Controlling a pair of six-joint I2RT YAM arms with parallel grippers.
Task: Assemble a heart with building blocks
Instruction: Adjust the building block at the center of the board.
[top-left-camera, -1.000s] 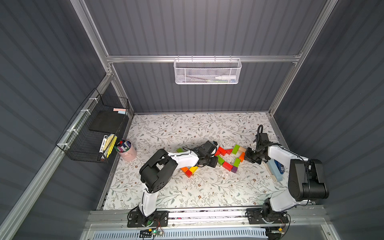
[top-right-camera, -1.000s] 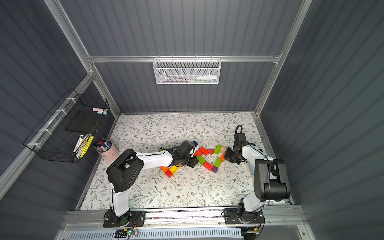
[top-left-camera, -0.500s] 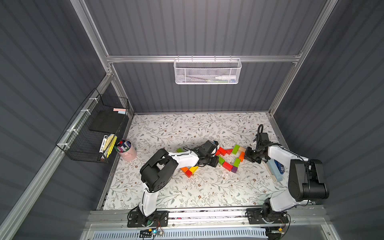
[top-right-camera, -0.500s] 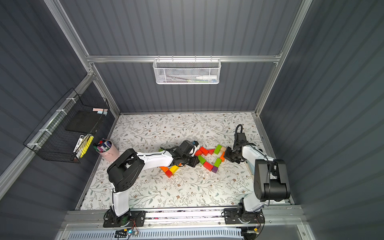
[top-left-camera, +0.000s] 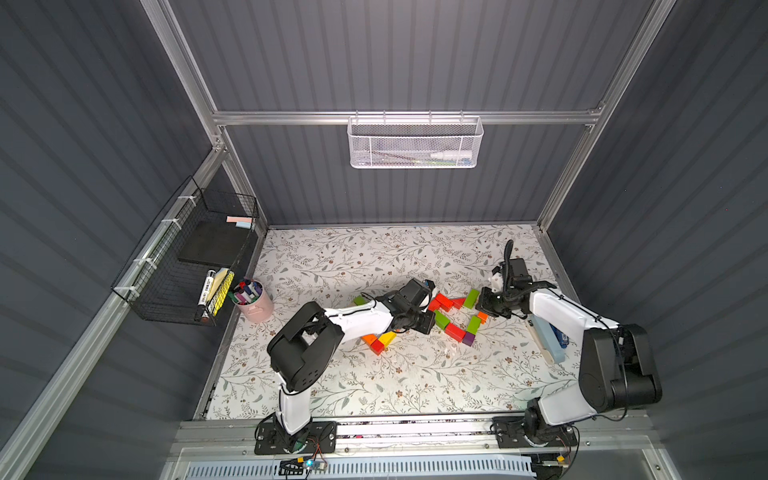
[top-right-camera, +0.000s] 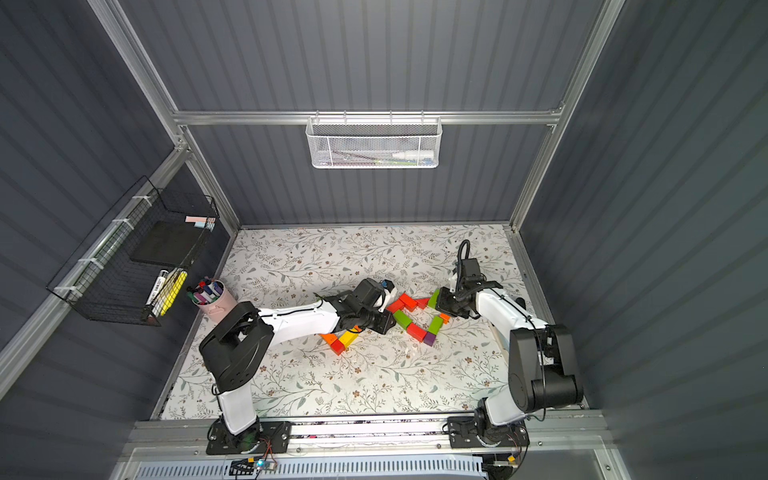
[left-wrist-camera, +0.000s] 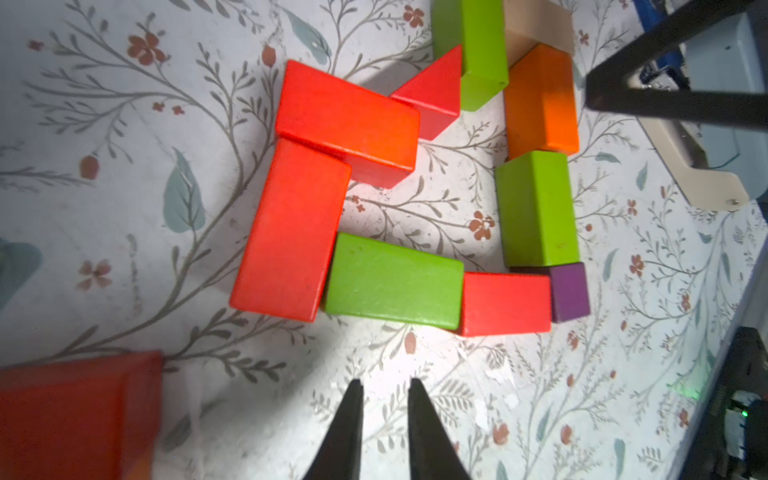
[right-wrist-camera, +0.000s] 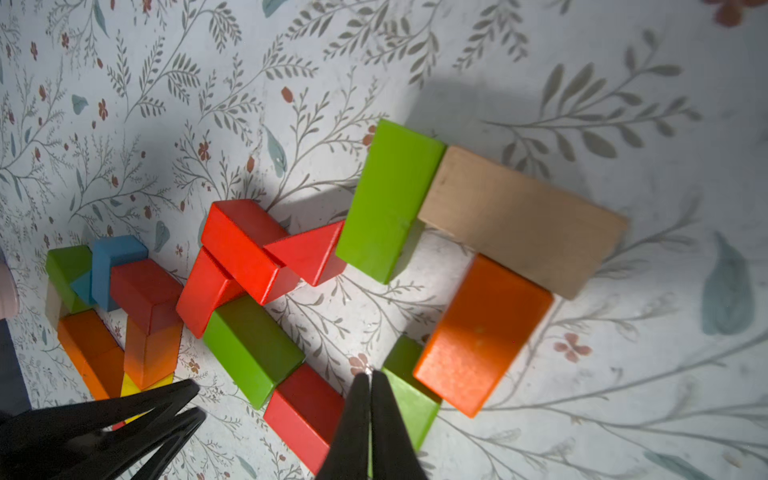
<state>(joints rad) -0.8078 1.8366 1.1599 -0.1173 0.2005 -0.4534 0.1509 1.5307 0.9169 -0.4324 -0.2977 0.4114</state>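
Note:
The building blocks form a closed outline in mid-table: two red bricks (left-wrist-camera: 347, 122) (left-wrist-camera: 291, 230), a green brick (left-wrist-camera: 395, 282), a red brick (left-wrist-camera: 505, 303), a purple cube (left-wrist-camera: 569, 291), a green brick (left-wrist-camera: 536, 208), an orange brick (left-wrist-camera: 540, 97), a tan brick (right-wrist-camera: 519, 220), a green brick (right-wrist-camera: 390, 199) and a red wedge (right-wrist-camera: 311, 253). My left gripper (left-wrist-camera: 384, 380) hovers beside the lower green brick, jaws narrowly open and empty. My right gripper (right-wrist-camera: 369, 373) is shut and empty, its tips over the gap by a green brick (right-wrist-camera: 409, 399). In both top views the grippers (top-left-camera: 428, 326) (top-right-camera: 440, 303) flank the outline.
Spare blocks, orange, red, yellow, blue and green, lie in a pile (top-left-camera: 380, 340) under my left arm. A pink cup of markers (top-left-camera: 253, 301) stands at the left edge, below a black wire basket (top-left-camera: 187, 266). A long blue stapler (top-left-camera: 548, 340) lies at the right. A white mesh basket (top-left-camera: 415, 141) hangs on the back wall.

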